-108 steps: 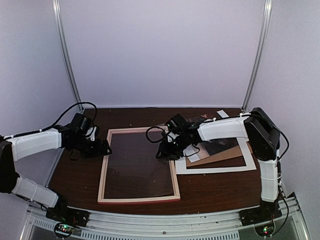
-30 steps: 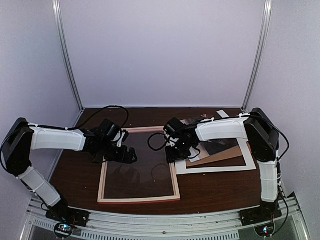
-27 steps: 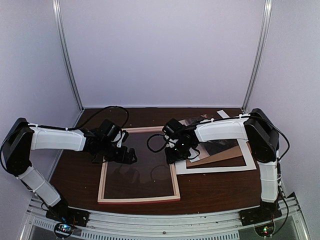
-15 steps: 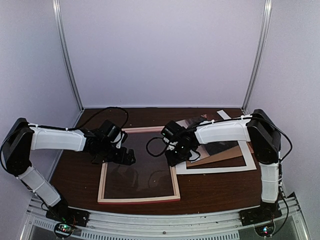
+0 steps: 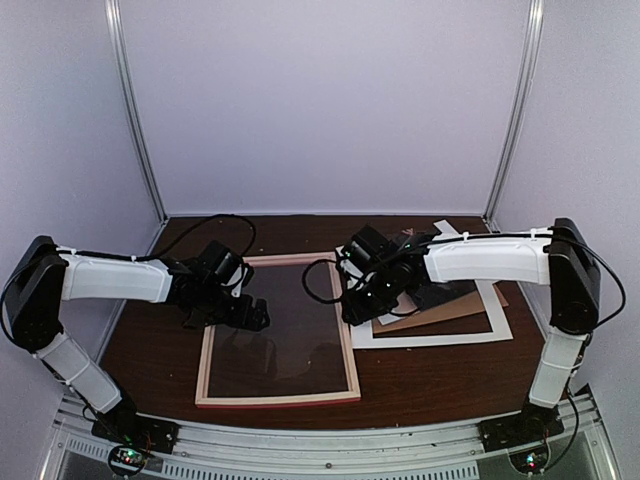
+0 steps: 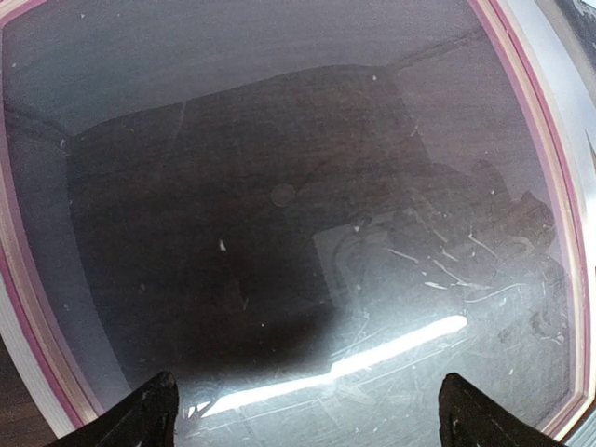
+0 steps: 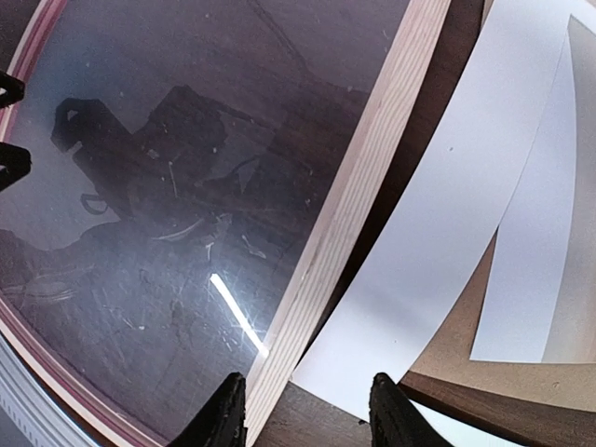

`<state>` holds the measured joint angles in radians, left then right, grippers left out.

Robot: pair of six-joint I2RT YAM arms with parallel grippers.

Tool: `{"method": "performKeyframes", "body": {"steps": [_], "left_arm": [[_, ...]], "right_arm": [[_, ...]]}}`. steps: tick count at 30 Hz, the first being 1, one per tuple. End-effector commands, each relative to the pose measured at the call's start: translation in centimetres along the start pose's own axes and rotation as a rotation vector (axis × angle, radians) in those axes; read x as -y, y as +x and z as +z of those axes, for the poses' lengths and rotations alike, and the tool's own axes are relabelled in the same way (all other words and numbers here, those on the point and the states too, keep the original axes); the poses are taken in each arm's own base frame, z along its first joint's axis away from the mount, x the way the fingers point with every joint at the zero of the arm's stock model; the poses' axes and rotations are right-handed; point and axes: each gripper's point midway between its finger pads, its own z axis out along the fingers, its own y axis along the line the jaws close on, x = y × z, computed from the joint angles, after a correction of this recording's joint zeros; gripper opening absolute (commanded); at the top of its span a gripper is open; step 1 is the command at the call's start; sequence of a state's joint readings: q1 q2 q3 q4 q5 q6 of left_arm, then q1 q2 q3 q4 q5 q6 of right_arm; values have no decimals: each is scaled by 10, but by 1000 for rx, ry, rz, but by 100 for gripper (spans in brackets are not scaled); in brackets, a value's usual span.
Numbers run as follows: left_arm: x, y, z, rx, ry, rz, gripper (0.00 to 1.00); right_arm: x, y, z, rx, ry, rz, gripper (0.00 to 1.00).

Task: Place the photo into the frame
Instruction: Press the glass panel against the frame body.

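The frame (image 5: 280, 398) lies flat with its pale wood back up, and a scratched clear pane (image 6: 279, 186) fills it. My left gripper (image 5: 258, 315) hovers open over the pane's left half, its fingertips (image 6: 140, 419) wide apart and empty. My right gripper (image 5: 355, 310) is open just above the frame's right bar (image 7: 354, 186). One fingertip (image 7: 223, 414) is over the bar, the other over the table beside a white sheet (image 7: 438, 214). The photo (image 5: 447, 294) shows as a dark print in the pile on the right, mostly hidden under my right arm.
To the right of the frame a large white mat (image 5: 430, 337) lies under a brown backing board (image 5: 455, 310) and loose white sheets. The board's corner (image 7: 503, 363) reaches close to my right fingers. Booth walls close the back and both sides.
My right arm has stretched out, its elbow swinging to the right, and its gripper has shifted slightly right over the frame's bar with the jaws no wider. The left gripper has moved right and slightly down.
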<state>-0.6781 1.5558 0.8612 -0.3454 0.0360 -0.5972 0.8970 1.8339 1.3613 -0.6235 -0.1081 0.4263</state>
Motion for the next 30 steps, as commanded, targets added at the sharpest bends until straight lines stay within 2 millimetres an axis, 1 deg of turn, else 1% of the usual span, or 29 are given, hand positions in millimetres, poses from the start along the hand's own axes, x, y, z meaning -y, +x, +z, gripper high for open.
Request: {"method": "performKeyframes", "body": {"steps": [1, 8, 12, 16, 20, 23, 30], "left_arm": [[8, -16, -9, 50, 11, -2, 97], [7, -14, -8, 47, 9, -3, 97], [6, -13, -8, 46, 6, -5, 98], [5, -13, -8, 45, 5, -5, 98], [6, -13, -8, 46, 5, -5, 98], [5, -13, -8, 45, 5, -5, 98], [5, -11, -7, 41, 9, -7, 98]], "right_arm": [[-4, 16, 6, -31, -7, 13, 45], [-15, 28, 21, -70, 15, -2, 44], [-12, 37, 30, -109, 80, -17, 44], [-10, 42, 33, -129, 134, -39, 43], [-15, 50, 37, -156, 144, -56, 43], [-15, 53, 38, -154, 168, -64, 43], [-16, 67, 43, -182, 214, -92, 42]]}}
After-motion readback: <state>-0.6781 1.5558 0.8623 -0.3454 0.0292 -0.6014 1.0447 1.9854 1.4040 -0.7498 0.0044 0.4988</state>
